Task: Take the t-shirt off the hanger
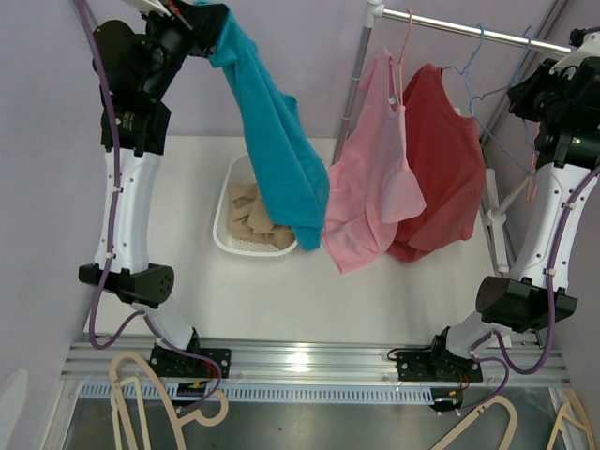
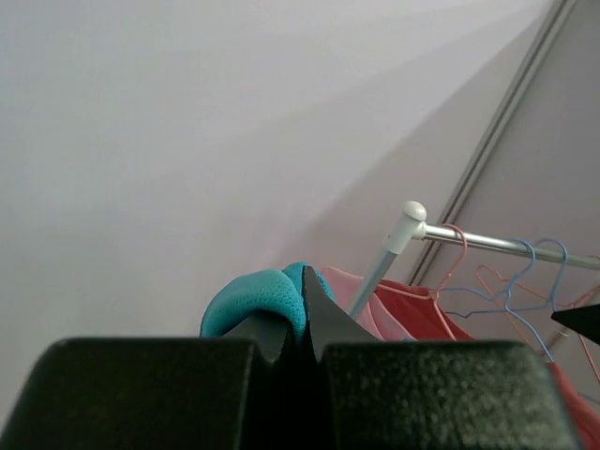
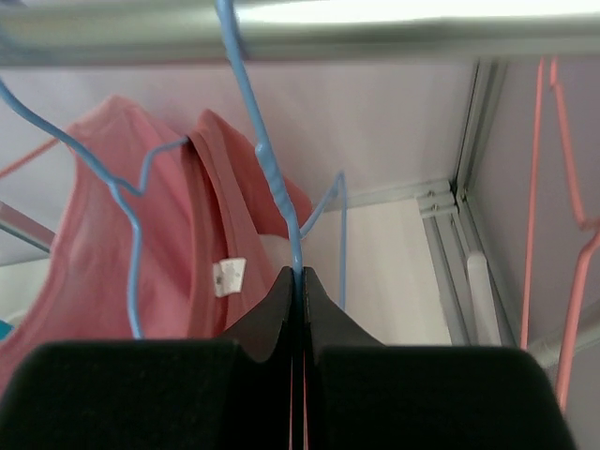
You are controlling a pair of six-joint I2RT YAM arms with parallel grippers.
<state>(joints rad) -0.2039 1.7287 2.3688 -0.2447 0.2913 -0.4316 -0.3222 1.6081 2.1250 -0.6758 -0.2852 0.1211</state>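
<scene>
Top view, left gripper: raised high at the far left, pinching the upper edge of the teal t-shirt.
Top view, teal t-shirt: off any hanger, draping down from the left gripper, with its lower end over the white basket of beige items on the table.
Top view, rail: carries a pink shirt and a red shirt on hangers, plus a bare blue hanger to their right.
Top view, right gripper: at the blue hanger; finger state cannot be told here.
Top view, near edge: wooden hangers lie below the arm bases.
Left wrist, left gripper: fingers pressed together on a bunched fold of the teal t-shirt.
Left wrist, background: the rail with the pink shirt, the red shirt and the blue hanger.
Right wrist, right gripper: fingertips clamped on the wire of the blue hanger, whose hook goes up to the rail.
Right wrist, behind the wire: the red shirt hangs with a white label showing at its collar.
Right wrist, right side: a pink wire hanger hangs apart from the gripper.
</scene>
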